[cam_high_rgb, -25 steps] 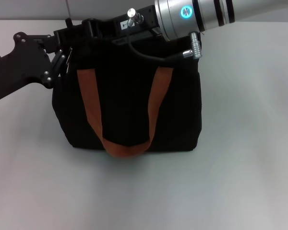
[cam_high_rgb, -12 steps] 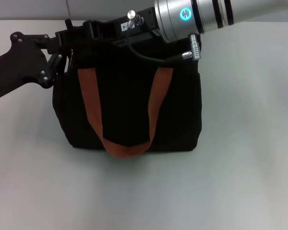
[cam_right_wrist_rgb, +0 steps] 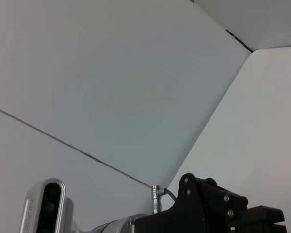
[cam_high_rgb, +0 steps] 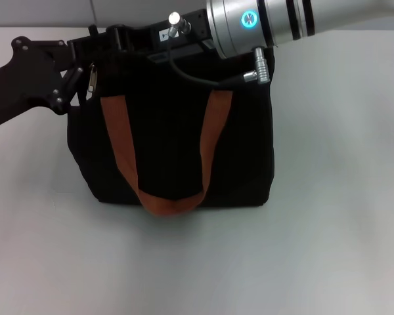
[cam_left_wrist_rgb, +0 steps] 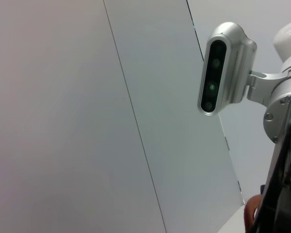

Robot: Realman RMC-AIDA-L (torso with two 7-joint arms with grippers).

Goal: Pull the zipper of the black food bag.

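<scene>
The black food bag stands upright in the middle of the head view, with a rust-brown strap handle hanging down its front. The zipper's small silver pull tab hangs at the bag's upper left corner. My left gripper comes in from the left and is shut on that corner of the bag, right beside the tab. My right gripper reaches across the bag's top rim from the right, and its tip is over the left end of the rim. It is black against the black bag.
The bag stands on a pale grey table, with a wall behind it. The right arm's silver wrist and its plugs hang over the bag's top right. The left wrist view shows the right arm's wrist camera and the wall.
My left gripper has hardly moved, and the bag's upper left corner has shifted only slightly left. The right arm has slid slightly left along the rim.
</scene>
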